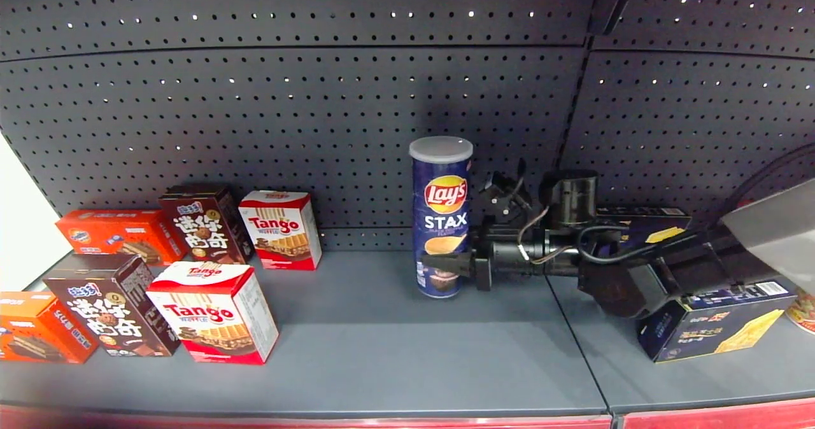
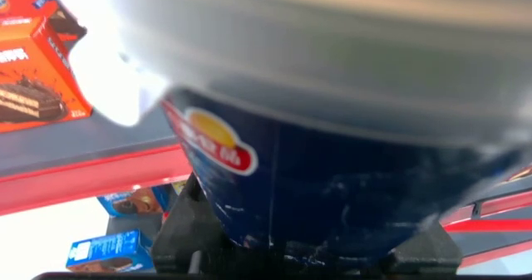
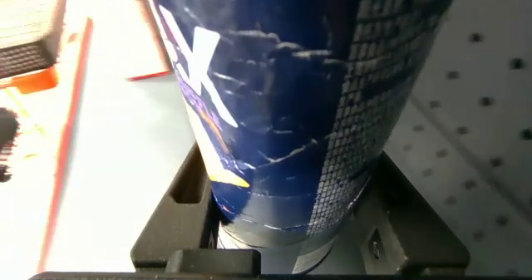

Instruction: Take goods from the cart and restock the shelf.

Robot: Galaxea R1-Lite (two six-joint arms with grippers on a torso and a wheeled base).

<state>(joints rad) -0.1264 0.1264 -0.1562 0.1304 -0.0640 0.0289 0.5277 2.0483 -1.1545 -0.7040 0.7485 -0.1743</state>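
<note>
Clamping: right tool [image 1: 446,262] on can [image 1: 441,206], left tool [image 2: 303,238] on second can [image 2: 332,172]; six boxes [image 1: 219,311] leftward.

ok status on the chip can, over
Right gripper shut on chip can, upright on shelf. Left gripper shut on second chip can. Snack boxes stand apart, nothing blocking.

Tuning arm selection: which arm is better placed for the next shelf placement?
Right. The right gripper is clamped on the chips can, which is upright and apparently resting on the shelf deck, but it still has to move the can before releasing. The left gripper holds a second can, with the red shelf edge behind it.
</note>
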